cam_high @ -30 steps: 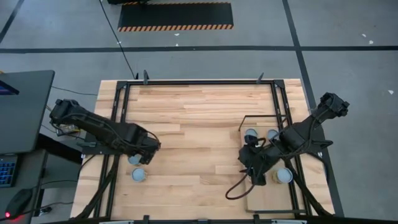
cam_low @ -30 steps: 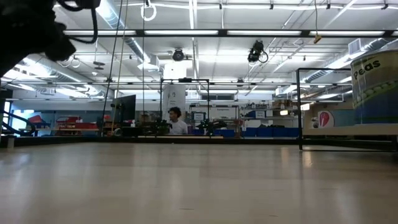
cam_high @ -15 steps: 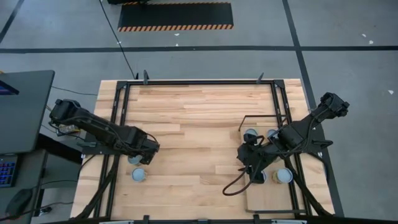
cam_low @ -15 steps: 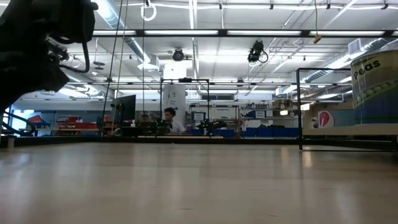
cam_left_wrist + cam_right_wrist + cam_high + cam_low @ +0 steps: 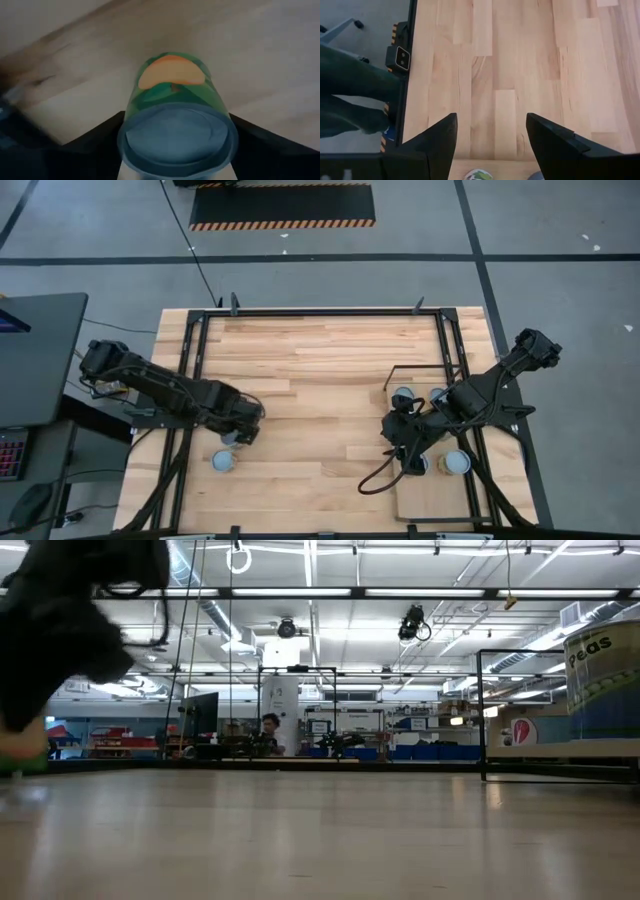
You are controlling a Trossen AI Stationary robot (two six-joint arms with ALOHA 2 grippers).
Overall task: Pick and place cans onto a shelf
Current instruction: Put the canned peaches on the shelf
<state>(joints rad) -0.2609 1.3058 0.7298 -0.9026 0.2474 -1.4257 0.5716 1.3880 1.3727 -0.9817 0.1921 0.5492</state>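
Note:
A can [image 5: 175, 125] with a green label and a silver top is held just over the table's left part, with my left gripper [image 5: 240, 430] lowered over it and a finger on each side. In the high view it shows only as a sliver [image 5: 229, 438]. A second can [image 5: 222, 461] stands free just nearer. My right gripper [image 5: 490, 145] hangs open over the table beside the shelf [image 5: 432, 498]. Several cans [image 5: 404, 396] [image 5: 458, 462] stand on their bases on the shelf. My left gripper has the can's side wall just under the top rim [image 5: 125, 131] between its two fingers, one on each opposite side. The fingers come steeply from above. The can is held with its base off the table.
A black metal frame [image 5: 190, 370] runs round the tabletop. In the low view a large "Peas" can [image 5: 602, 680] stands on the shelf at the right. A person sits in the room far behind the table. Bare tabletop lies between the two arms.
My left gripper has come down and tipped more steeply downward over the farther of the two left-hand cans, which it now mostly covers in the high view. In the low view the dark hand has sunk lower at the left.

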